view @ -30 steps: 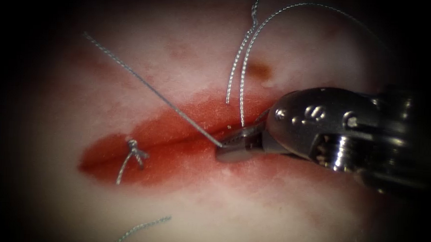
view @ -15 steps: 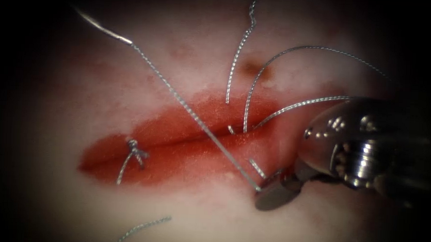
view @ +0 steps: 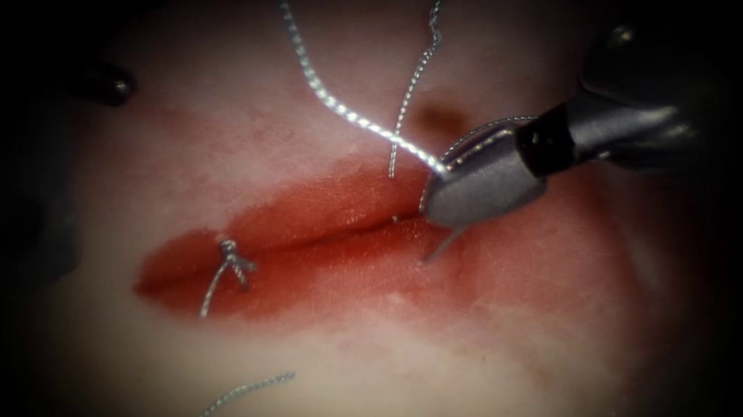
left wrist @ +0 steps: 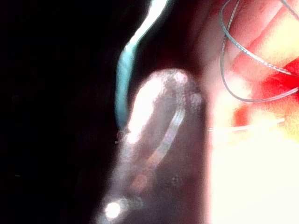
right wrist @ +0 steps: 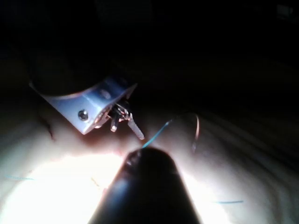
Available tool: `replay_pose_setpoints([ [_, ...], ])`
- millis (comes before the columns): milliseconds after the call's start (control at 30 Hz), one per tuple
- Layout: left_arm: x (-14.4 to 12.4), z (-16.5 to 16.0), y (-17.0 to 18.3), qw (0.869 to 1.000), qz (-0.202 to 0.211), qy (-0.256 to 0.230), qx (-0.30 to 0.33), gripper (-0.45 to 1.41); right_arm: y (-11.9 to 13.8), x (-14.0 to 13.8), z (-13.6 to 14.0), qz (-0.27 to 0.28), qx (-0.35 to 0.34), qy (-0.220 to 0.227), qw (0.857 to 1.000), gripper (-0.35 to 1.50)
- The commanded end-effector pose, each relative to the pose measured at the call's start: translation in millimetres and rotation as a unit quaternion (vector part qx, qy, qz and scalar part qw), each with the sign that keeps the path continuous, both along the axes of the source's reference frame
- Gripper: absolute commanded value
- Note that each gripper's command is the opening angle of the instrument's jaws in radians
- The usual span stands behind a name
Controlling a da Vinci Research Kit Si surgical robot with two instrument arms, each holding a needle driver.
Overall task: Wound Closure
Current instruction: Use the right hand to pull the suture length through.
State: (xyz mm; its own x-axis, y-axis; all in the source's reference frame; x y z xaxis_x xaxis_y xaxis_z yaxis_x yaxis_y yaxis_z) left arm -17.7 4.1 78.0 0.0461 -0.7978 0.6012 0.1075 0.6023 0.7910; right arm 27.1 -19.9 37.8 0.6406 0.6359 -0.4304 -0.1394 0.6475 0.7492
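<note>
The cut (view: 320, 241) runs left to right across the tissue (view: 398, 360), and red fluid (view: 318, 286) lies around it. My right tool (view: 446, 180) comes in from the upper right and hovers over the cut's right end. Its jaws are shut on the thread (view: 342, 111) at their tip. From there the thread runs slack and wavy up to the left. Below the jaws the thread runs down into the tissue on the cut's near side. In the right wrist view my left tool (right wrist: 125, 125) holds nothing, its jaws apart. I cannot tell where the needle is.
A finished knot (view: 231, 257) with short tails sits at the cut's left end. A second strand (view: 412, 93) hangs down to the cut's far edge. A loose thread piece (view: 242, 391) lies near the front. Thread loops (left wrist: 243, 56) lie over the tissue.
My right tool carried the thread from the cut down to its near side, then up to its far edge. The taut thread went slack. The needle's end, seen upper left, left the picture.
</note>
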Motion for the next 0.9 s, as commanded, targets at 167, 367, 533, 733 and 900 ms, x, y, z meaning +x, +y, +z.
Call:
replay_pose_setpoints([
  [167,-0.5,-0.6,1.0,1.000,0.014,-0.009,0.000,0.34,2.2,0.5,-2.2,0.018,-0.019,0.011,1.000,-0.35],
  [367,-0.5,-0.5,0.9,1.000,0.023,-0.014,0.000,0.34,2.3,0.4,-2.2,0.018,-0.021,0.019,0.999,-0.35],
  [533,-2.4,0.2,-0.4,0.999,0.041,-0.020,-0.007,0.69,3.3,0.1,-3.5,0.029,-0.030,0.043,0.998,-0.35],
  [733,-4.4,0.7,-2.2,0.996,0.076,-0.036,-0.016,0.76,3.0,0.1,-3.3,0.030,-0.029,0.042,0.998,-0.35],
  [900,-4.7,1.0,-2.5,0.996,0.079,-0.036,-0.020,0.81,1.9,0.0,-2.0,0.006,-0.017,0.055,0.998,-0.35],
])
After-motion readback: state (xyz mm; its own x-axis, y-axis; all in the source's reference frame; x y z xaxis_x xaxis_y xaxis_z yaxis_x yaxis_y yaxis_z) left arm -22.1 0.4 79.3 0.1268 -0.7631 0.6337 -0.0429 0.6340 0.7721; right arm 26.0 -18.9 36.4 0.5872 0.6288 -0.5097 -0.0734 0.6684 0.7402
